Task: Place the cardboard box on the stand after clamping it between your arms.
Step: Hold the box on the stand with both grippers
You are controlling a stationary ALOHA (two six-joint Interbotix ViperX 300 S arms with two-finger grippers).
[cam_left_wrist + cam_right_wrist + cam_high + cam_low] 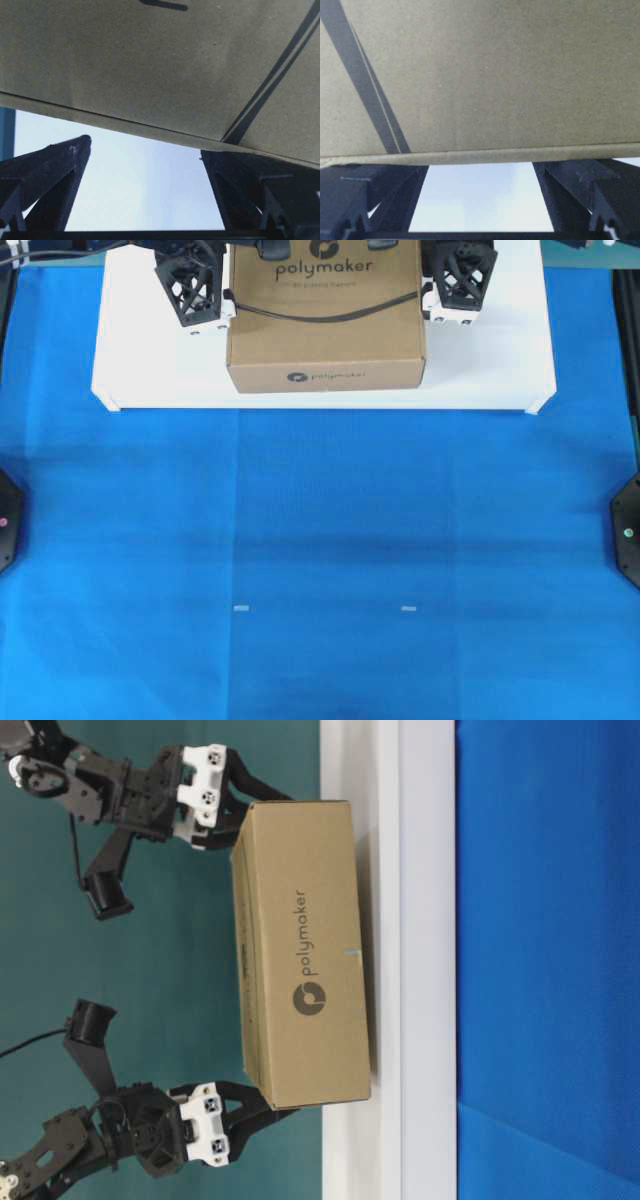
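While pressed between the wide-open left gripper (222, 318) and right gripper (432, 310), cardboard box (326, 335) over stand (150, 365).

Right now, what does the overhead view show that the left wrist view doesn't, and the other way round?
Only the overhead view shows both hands, left hand and right hand, flanking the cardboard box, the whole white stand, the blue cloth and the polymaker logo. Only the left wrist view shows, close up, the left hand's two fingers spread wide under the box's edge. Both show the brown box with its dark curved line, over the stand.
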